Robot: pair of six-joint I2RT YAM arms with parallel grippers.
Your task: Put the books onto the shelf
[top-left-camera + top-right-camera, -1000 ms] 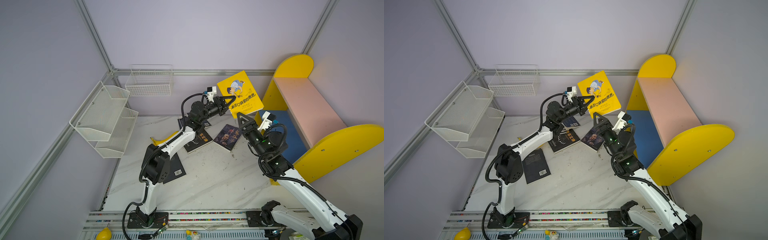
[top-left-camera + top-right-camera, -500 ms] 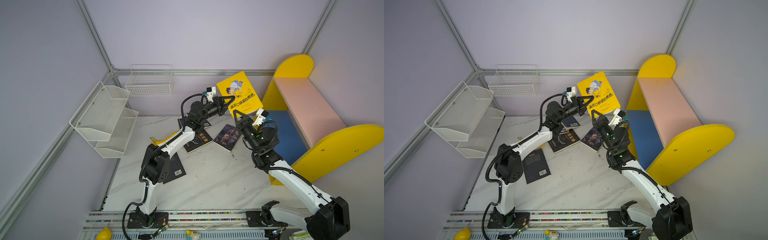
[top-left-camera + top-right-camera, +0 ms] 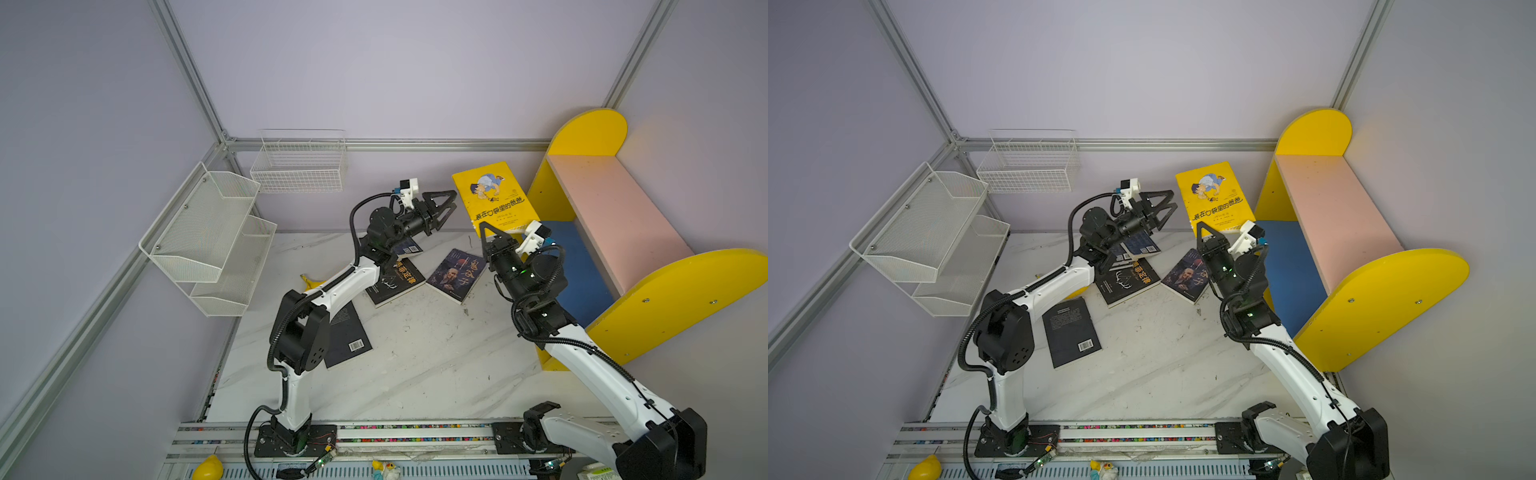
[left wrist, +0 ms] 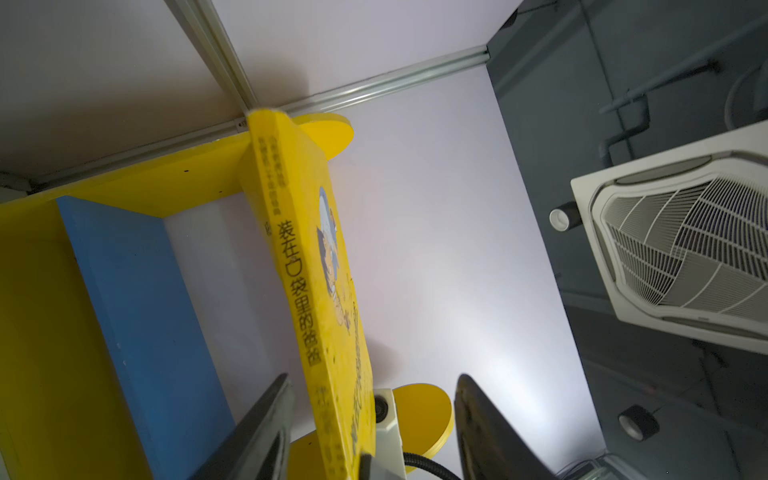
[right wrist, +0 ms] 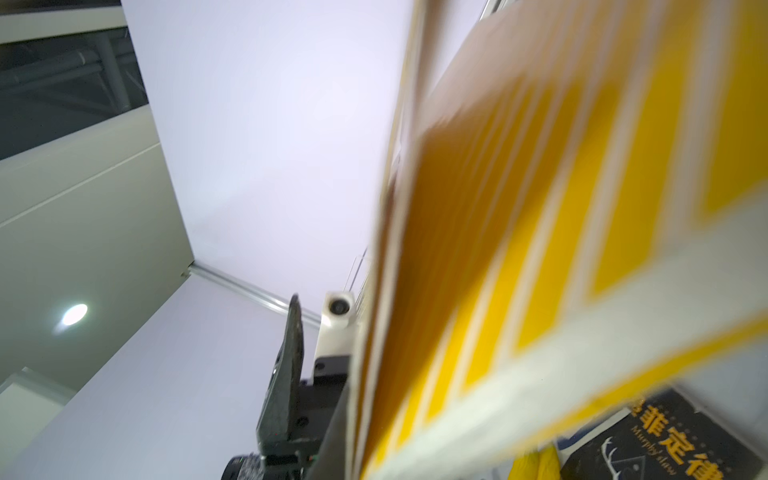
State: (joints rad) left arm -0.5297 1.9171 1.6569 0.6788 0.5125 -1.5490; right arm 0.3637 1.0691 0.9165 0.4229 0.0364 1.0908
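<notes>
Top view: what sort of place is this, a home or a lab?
Most likely a robot test cell in a lab: left arm and right arm bolted to a rail along a marble-look table, plain walls in aluminium framing, and a ceiling air-conditioning unit in the left wrist view.

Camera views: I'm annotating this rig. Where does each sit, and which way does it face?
Top views: high at the front, looking down on the table; both arms, left end effector and right end effector show.
Left wrist: behind its open fingers, facing the yellow book's spine and the shelf.
Right wrist: looking up along that book's cover, blurred; one finger shows.
Shared: both wrist views see the yellow book.
</notes>
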